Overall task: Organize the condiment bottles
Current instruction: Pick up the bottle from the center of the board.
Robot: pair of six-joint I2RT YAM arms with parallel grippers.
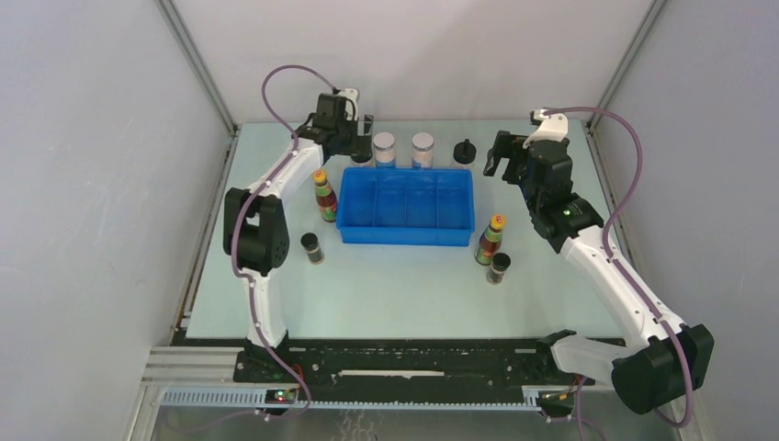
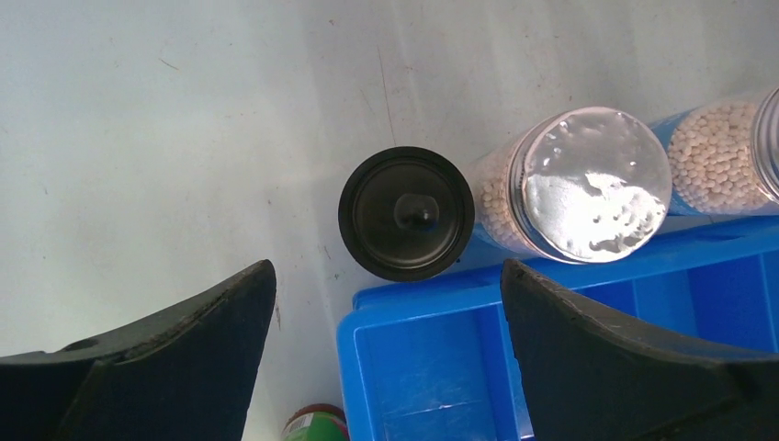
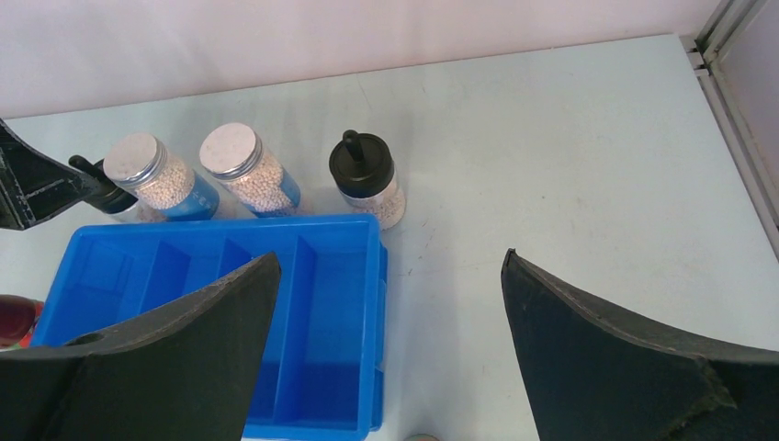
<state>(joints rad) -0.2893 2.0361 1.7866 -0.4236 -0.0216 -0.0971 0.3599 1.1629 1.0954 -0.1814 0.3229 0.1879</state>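
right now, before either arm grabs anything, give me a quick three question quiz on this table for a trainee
1. True or false: the blue tray already holds a bottle.
2. Which bottle is nearest the left gripper? A) the black knob-topped bottle B) an orange-capped bottle C) a short dark bottle
3. How many bottles stand in the row behind the tray?

Key: 1 false, every compartment is empty. 2 A, it sits just ahead of the open fingers. 3 four.
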